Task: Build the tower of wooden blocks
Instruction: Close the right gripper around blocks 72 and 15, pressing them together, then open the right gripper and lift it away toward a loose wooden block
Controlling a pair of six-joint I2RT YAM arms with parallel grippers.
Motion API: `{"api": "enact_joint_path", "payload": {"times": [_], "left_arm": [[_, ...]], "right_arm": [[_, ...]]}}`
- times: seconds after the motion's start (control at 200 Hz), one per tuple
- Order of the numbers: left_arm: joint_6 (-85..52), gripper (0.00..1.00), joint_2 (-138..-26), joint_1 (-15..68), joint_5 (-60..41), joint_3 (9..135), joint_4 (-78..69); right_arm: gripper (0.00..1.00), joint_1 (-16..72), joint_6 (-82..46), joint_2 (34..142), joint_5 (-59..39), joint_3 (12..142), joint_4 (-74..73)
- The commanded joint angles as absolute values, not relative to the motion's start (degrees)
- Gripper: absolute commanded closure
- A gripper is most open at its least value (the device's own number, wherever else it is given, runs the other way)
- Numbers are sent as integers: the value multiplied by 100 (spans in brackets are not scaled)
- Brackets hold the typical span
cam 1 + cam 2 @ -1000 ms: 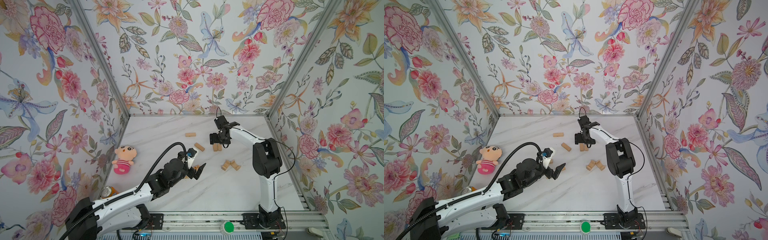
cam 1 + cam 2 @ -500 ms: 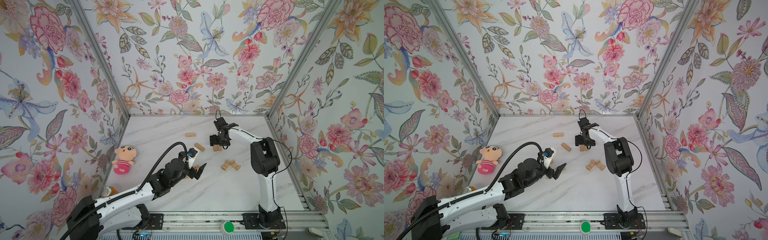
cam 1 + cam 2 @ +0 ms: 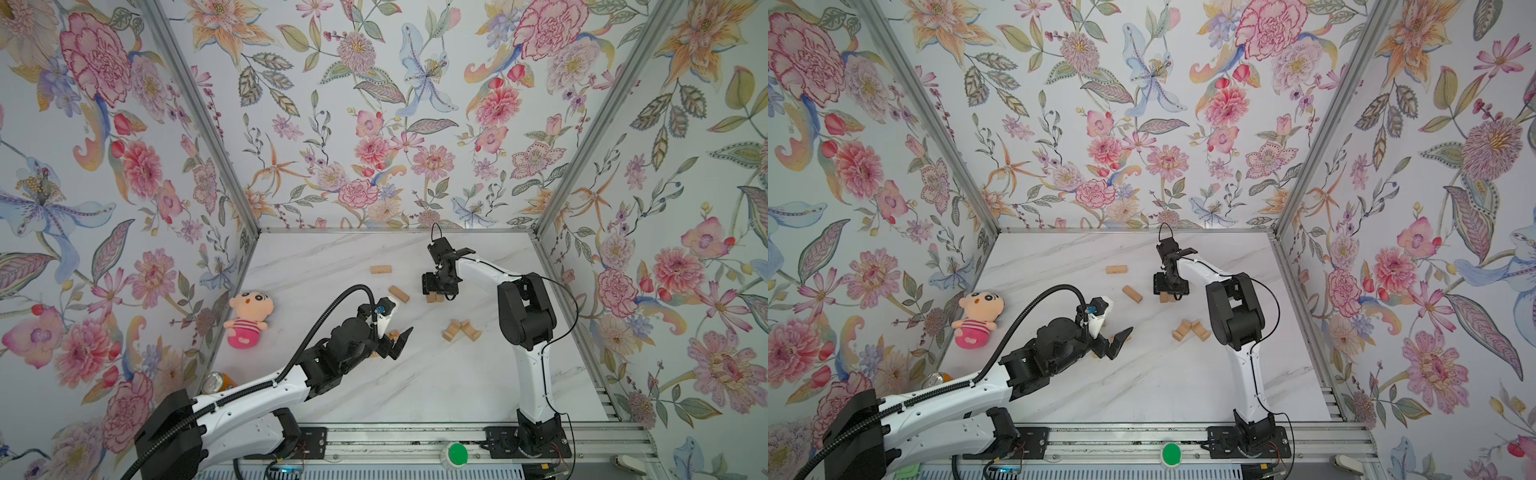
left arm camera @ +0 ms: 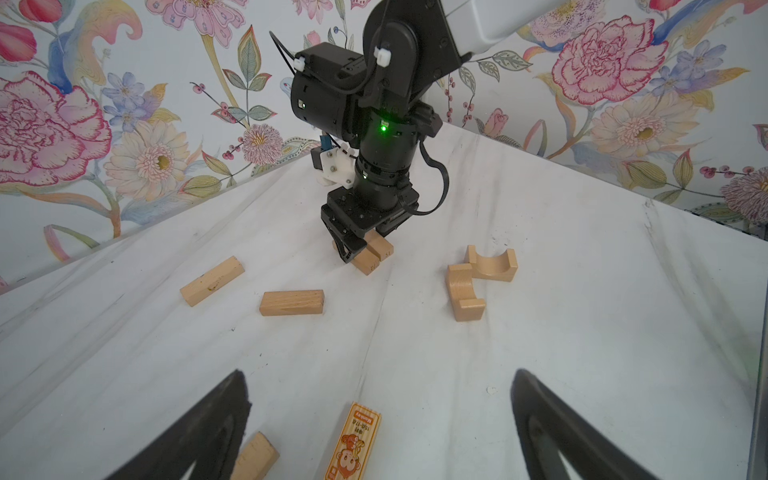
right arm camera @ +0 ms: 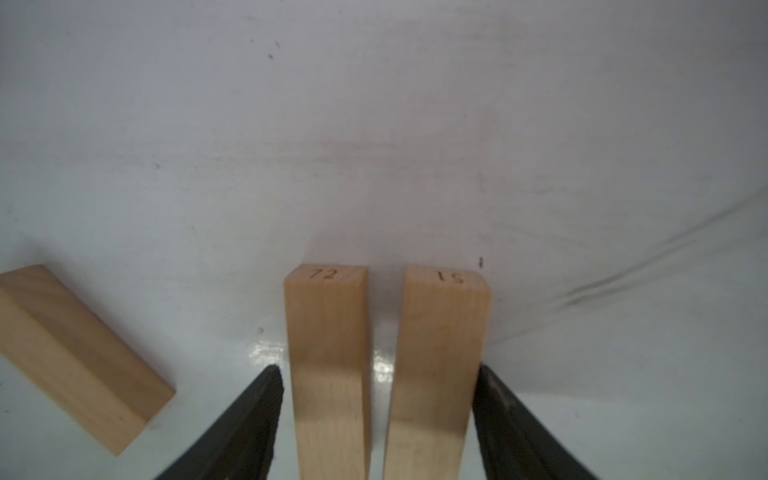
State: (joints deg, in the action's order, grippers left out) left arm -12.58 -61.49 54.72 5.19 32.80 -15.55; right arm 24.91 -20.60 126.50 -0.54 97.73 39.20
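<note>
Two plain tan wooden bars (image 5: 328, 353), a gap between them, sit unclamped inside the right gripper (image 5: 379, 374)'s half-spread jaws; left gripper (image 4: 379, 374) gapes wide, empty.

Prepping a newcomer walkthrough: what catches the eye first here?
The loud floral walls boxing in the white marble table. On it, the right gripper straddles two wood blocks lying side by side near the far middle, while a pink plush doll lies near the left edge.
</note>
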Motion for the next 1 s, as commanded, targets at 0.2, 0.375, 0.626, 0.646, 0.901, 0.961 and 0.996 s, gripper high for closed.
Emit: {"api": "enact_joint_path", "payload": {"times": [0.2,0.375,0.626,0.646,0.901,0.961,0.996], "left_arm": [[-1099,1,-6007,5515,694,3082,-1674],[-1081,1,-5943,5503,714,3022,-1687],[-1022,1,-5890,5463,716,2963,-1708],[-1020,1,-5884,5458,720,2967,-1705],[-1011,1,-5806,5410,708,2906,-1701],[-1003,1,-5777,5402,708,2885,-1679],[-1002,1,-5755,5388,705,2887,-1666]], "right_arm": [[50,2558,-2096,12998,149,10095,4282],[53,2587,-2140,13075,248,10254,4376],[53,2584,-2160,13172,246,10491,4463],[53,2592,-2155,13197,226,10532,4481],[52,2658,-2208,13491,79,11018,4605],[52,2673,-2206,13571,57,11154,4654],[52,2692,-2207,13611,54,11218,4680]]}}
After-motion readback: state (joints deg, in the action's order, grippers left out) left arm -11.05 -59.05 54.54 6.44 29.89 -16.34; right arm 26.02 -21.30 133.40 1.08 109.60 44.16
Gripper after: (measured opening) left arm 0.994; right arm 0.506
